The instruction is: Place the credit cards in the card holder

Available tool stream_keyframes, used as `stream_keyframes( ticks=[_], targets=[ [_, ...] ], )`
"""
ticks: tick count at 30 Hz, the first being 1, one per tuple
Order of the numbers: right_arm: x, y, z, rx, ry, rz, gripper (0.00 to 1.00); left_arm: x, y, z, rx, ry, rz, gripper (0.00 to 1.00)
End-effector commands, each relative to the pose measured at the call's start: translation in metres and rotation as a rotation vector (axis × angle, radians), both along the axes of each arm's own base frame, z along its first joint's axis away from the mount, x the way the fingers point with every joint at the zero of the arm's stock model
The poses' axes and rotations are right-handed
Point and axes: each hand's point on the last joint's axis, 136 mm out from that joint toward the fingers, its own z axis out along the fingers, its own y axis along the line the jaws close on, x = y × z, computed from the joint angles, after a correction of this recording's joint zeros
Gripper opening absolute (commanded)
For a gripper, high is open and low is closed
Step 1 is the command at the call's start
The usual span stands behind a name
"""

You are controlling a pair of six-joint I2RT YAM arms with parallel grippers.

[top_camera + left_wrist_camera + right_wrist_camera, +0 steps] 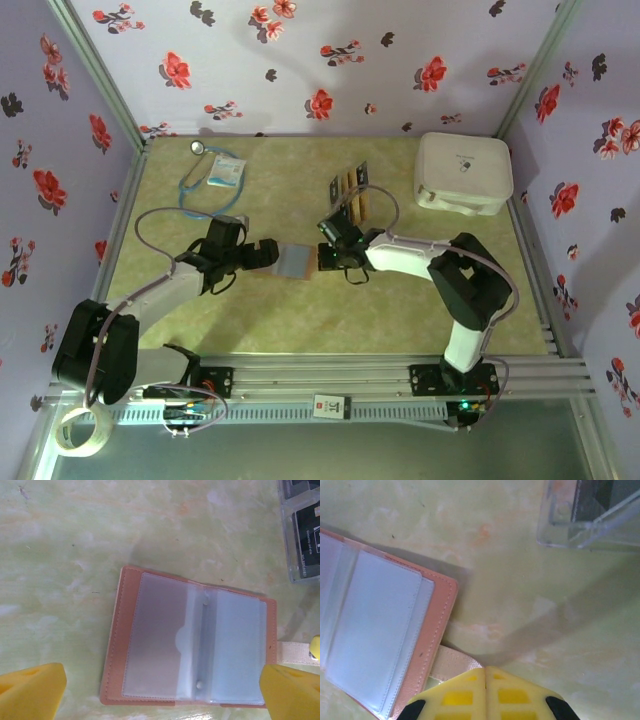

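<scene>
The card holder (294,262) lies open and flat on the table, reddish-brown with clear pockets (192,640) (375,630). My left gripper (262,256) (162,689) is open, its yellow fingertips (32,690) wide apart on either side of the card holder's near edge. My right gripper (322,258) (485,672) is shut, its tips over the end of the holder's beige strap (451,661) (295,652); whether it pinches the strap I cannot tell. The credit cards (352,193) stand in a clear rack (580,530) behind the holder; black ones (306,530) show.
A big white rounded case (463,172) sits at the back right. A stethoscope (203,180) and a small packet (226,170) lie at the back left. A tape roll (80,432) rests off the table by the left arm's base. Flowered walls close three sides.
</scene>
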Motion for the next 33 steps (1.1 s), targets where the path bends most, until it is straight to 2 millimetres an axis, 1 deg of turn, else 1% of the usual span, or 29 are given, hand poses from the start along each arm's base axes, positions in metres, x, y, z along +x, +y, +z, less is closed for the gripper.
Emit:
stream_keyframes(
  ticks=[1, 7, 12, 14, 16, 17, 18, 23, 25, 27, 29, 30, 33],
  targets=[
    [-0.013, -0.012, 0.008, -0.02, 0.0, 0.055, 0.0, -0.003, -0.002, 0.0, -0.008, 0.02, -0.01, 1.0],
    [-0.026, -0.034, 0.009, -0.048, 0.01, 0.079, 0.0, -0.003, -0.006, 0.003, -0.017, 0.019, -0.018, 1.0],
    [-0.028, -0.059, 0.007, -0.067, 0.018, 0.059, 0.0, -0.004, -0.008, 0.004, -0.019, 0.019, -0.023, 1.0],
    [-0.028, -0.064, 0.007, -0.057, 0.03, 0.055, 0.01, -0.005, -0.009, 0.003, -0.02, 0.021, -0.024, 1.0],
    [-0.027, -0.068, 0.012, -0.053, 0.031, 0.059, 0.24, -0.004, -0.009, 0.004, -0.022, 0.022, -0.025, 1.0],
    [-0.027, -0.069, 0.018, -0.046, 0.027, 0.063, 0.32, -0.004, -0.01, 0.005, -0.024, 0.02, -0.027, 1.0],
    [-0.025, -0.068, 0.027, -0.031, 0.02, 0.069, 0.36, -0.004, -0.01, 0.004, -0.025, 0.021, -0.025, 1.0],
    [-0.007, -0.068, 0.093, 0.002, -0.083, 0.053, 0.42, -0.003, -0.011, 0.003, -0.023, 0.042, -0.016, 1.0],
    [0.007, -0.07, 0.121, -0.012, -0.133, 0.023, 0.46, -0.002, -0.012, 0.001, -0.02, 0.051, -0.013, 1.0],
    [0.018, -0.071, 0.141, -0.026, -0.173, -0.007, 0.49, -0.001, -0.012, -0.002, -0.017, 0.058, -0.008, 1.0],
    [0.031, -0.068, 0.155, -0.031, -0.201, -0.024, 0.51, 0.0, -0.011, -0.004, -0.012, 0.062, 0.0, 1.0],
    [0.038, -0.065, 0.157, -0.037, -0.202, -0.027, 0.51, 0.001, -0.01, -0.004, -0.007, 0.062, 0.007, 1.0],
    [0.054, -0.054, 0.155, -0.069, -0.176, -0.015, 0.5, 0.003, -0.005, -0.009, 0.02, 0.075, 0.033, 1.0]
  ],
)
